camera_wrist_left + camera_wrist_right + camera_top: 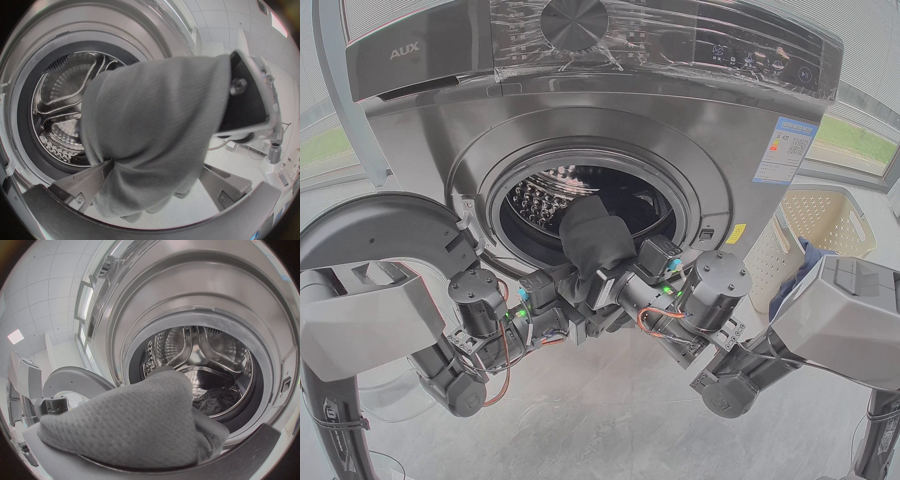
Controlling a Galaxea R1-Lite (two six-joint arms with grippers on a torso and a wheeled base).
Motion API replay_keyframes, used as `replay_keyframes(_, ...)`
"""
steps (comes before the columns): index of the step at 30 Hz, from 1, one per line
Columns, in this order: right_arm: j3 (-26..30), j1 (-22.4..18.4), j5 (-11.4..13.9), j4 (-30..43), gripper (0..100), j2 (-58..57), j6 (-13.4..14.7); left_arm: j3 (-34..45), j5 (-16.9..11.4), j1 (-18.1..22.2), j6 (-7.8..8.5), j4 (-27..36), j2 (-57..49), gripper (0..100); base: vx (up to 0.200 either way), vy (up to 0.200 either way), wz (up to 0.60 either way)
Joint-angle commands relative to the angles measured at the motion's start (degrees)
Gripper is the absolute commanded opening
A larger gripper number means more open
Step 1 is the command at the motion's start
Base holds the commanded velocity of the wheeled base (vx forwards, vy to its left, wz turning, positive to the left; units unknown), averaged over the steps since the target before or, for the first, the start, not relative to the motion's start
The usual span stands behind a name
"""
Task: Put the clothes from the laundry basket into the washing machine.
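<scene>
Grey tiled floor (625, 400), silver front-loading washing machine (600, 94), door open. Right at the drum mouth (540, 197): dark grey knit garment (594, 240), between left claw's spread fingers (81, 184). Fabric all over right claw (242, 100), can't tell its grip.

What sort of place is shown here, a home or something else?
Likely a laundry corner in a test room: a front-loading washing machine with its door open, a plastic laundry basket beside it, and a panelled ceiling.
</scene>
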Motion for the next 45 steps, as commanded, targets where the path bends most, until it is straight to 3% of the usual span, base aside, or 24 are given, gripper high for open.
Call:
replay_keyframes(1,0.41,0.81,-0.55,-0.06,0,-0.33,0.12,-3.31,1.75,0.70,-0.05,-0.01,3.75,100,0.000,0.000,0.00)
replay_keyframes(11,1.73,1.16,-0.63,-0.32,0,-0.59,0.56,-8.67,5.97,1.58,-0.57,-0.01,6.47,100,0.000,0.000,0.00)
replay_keyframes(12,1.73,1.08,-0.63,-0.41,0,-0.59,0.65,-8.76,6.06,1.67,-0.75,-0.01,6.47,0,0.000,0.000,0.00)
replay_keyframes(18,2.43,-0.24,-1.51,-0.32,0,-1.82,1.09,-8.32,6.23,2.64,-1.80,-0.19,5.68,0,0.000,0.000,0.00)
replay_keyframes(27,7.27,-3.32,-1.86,0.03,0,-1.65,1.88,-5.42,6.85,3.43,-4.97,-0.19,-0.30,0,0.000,0.000,0.00)
replay_keyframes(34,7.18,-2.00,-1.78,-0.58,0,-0.07,1.70,-3.22,6.85,3.34,-5.23,-0.28,-2.49,0,0.000,0.000,0.00)
replay_keyframes(35,9.11,-1.91,-1.16,-0.67,100,-0.33,1.44,-2.96,6.94,3.43,-5.32,-0.28,-2.49,0,0.000,0.000,0.00)
replay_keyframes(41,15.26,0.20,0.25,-1.81,100,-4.20,1.09,-2.34,7.82,3.43,-5.32,-0.28,-3.72,0,0.000,0.000,0.00)
replay_keyframes(45,27.75,1.69,5.69,-2.08,100,-10.35,-0.85,1.87,7.90,3.43,-5.76,-0.28,-7.85,0,0.000,0.000,0.00)
